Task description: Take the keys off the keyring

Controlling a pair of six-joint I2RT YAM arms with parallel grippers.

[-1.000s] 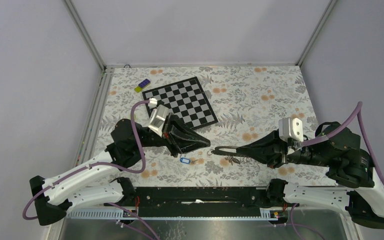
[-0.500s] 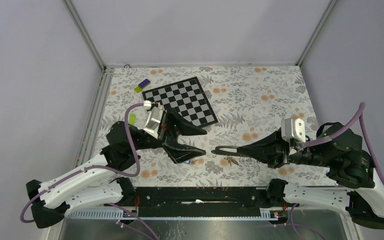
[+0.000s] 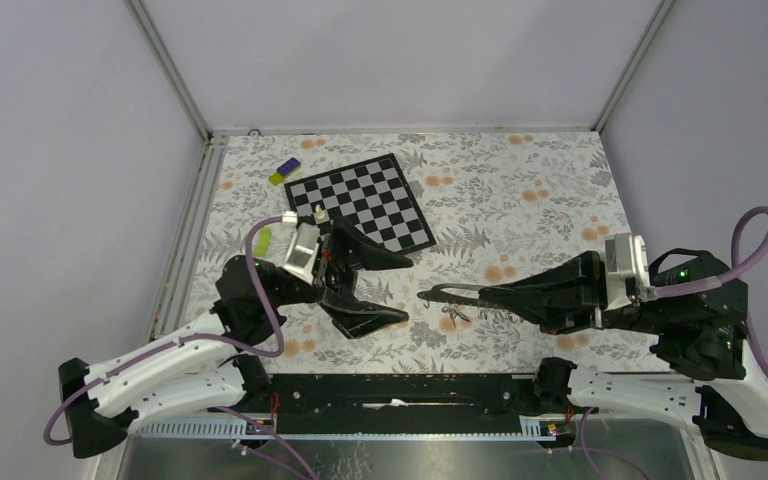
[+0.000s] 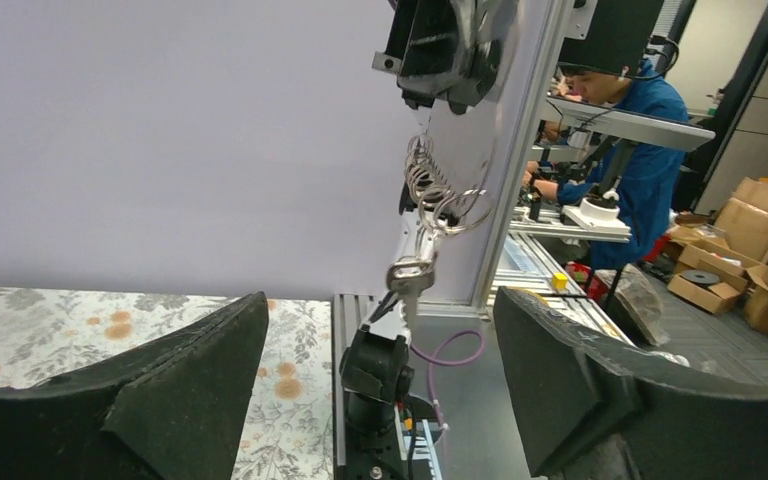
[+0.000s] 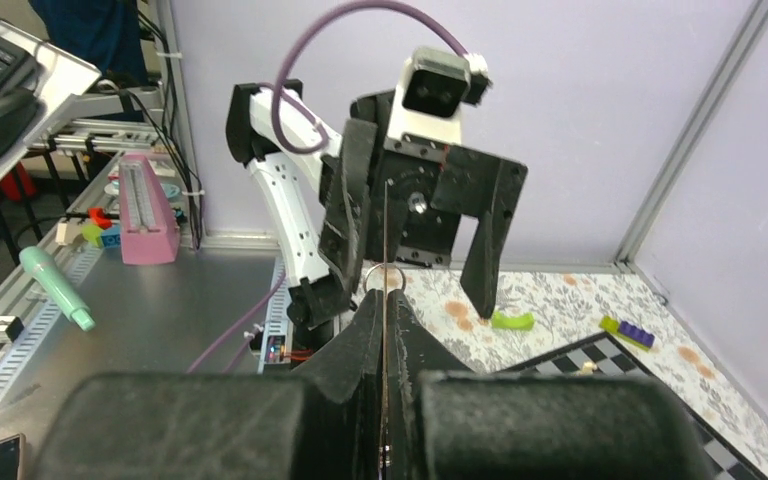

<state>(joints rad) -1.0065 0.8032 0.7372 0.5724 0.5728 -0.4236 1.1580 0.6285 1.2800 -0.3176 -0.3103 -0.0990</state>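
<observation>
My right gripper is shut on the thin wire keyring, which I see edge-on between the pads, with a small loop showing at the tips. The silvery keys hang under its fingers, high above the flowered cloth. In the left wrist view the coiled rings and one key dangle straight ahead. My left gripper stands wide open, facing the right tips at close range. Nothing is between its fingers.
A chessboard lies behind the left gripper with a white chess piece at its near-left corner. A purple-and-yellow block and a green piece lie at the left. The black rail runs along the near edge.
My left gripper has opened wide; its lower finger now covers the blue tag on the cloth. The right arm rose slightly, still shut.
</observation>
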